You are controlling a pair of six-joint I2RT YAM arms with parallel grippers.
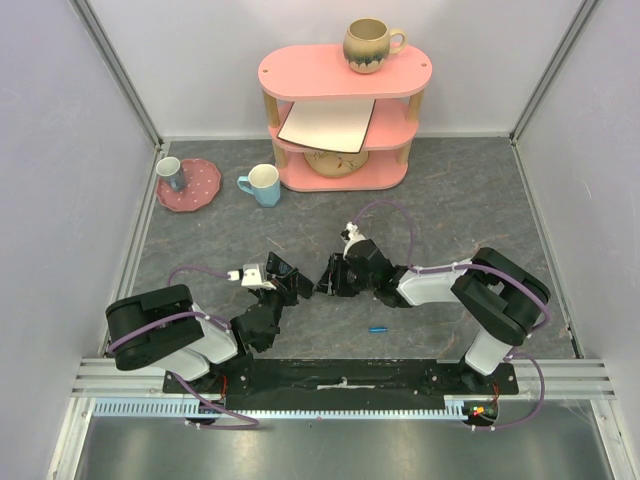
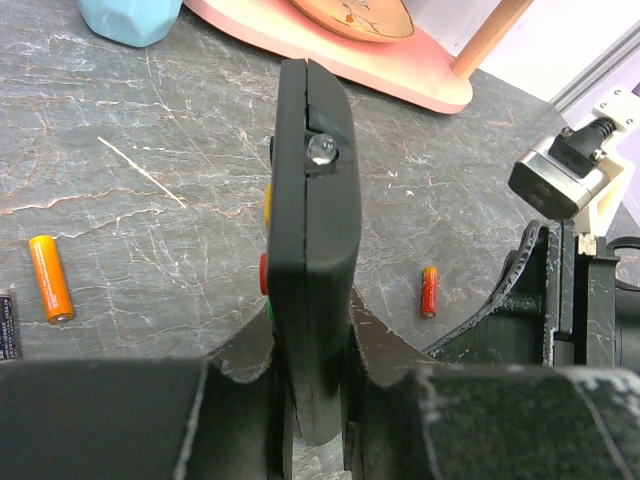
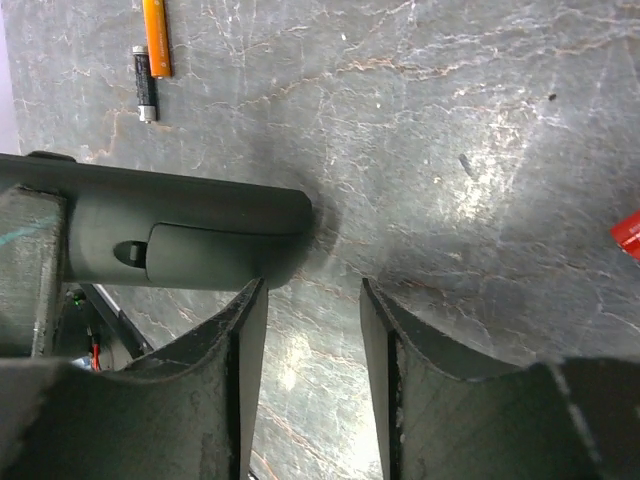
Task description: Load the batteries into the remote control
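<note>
Black remote control [image 2: 310, 250] sits edge-on, clamped in my left gripper [image 2: 315, 350], coloured buttons down one side. I see my right gripper [image 3: 310, 290] open, empty, just beside its end.

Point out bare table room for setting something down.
Bare: the stretch between the pink shelf and the right arm, and the strip between the red plate and the left arm. Crowded: the centre, where the left gripper, the remote control and the right gripper meet; also around the blue mug.
</note>
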